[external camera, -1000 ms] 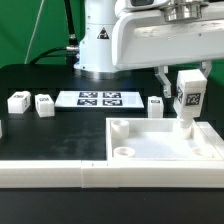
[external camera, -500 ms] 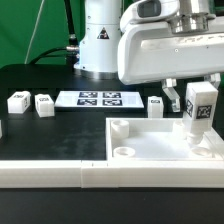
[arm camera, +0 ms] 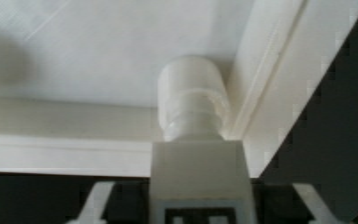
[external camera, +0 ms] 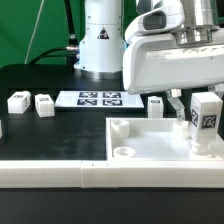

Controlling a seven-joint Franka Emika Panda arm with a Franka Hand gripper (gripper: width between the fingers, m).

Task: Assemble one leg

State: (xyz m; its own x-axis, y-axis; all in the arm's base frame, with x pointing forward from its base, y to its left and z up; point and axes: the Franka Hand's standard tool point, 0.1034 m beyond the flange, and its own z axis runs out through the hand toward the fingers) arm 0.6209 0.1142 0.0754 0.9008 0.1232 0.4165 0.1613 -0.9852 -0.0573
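White leg, exterior view: the leg (external camera: 205, 122) stands upright at the panel's (external camera: 150, 140) near corner on the exterior view's right, marker face toward the camera.
Pincer, exterior view: the gripper (external camera: 201, 98) is clamped on the leg's upper part, over that same corner of the panel.
Long axis, exterior view: vertical, lower end pointing down into the panel. Whether it already touches the floor there cannot be told.
Risk, exterior view: the target socket shows just below the leg's peg, but alignment can't be checked here. If the leg is off-centre, pushing down would likely jam it on the rim or shove the panel.
Spare parts, exterior view: four small white blocks (external camera: 44, 104) and the marker board (external camera: 98, 99) lie beyond and to the left of the panel, well apart from the leg.

Leg, wrist view: the leg (arm camera: 197, 180) runs away from the camera, its rounded peg end (arm camera: 194, 95) close against the panel rim (arm camera: 274, 70).
Pincer, wrist view: the gripper (arm camera: 197, 205) holds the leg, with one finger (arm camera: 98, 205) showing on each flank of the block.
Long axis, wrist view: along the camera's line of sight, peg end first toward the panel floor.
Risk, wrist view: the peg sits very near the rim wall. It is blurred and no socket hole is visible. A slight tilt or slip in the grip could make the peg catch instead of seating.
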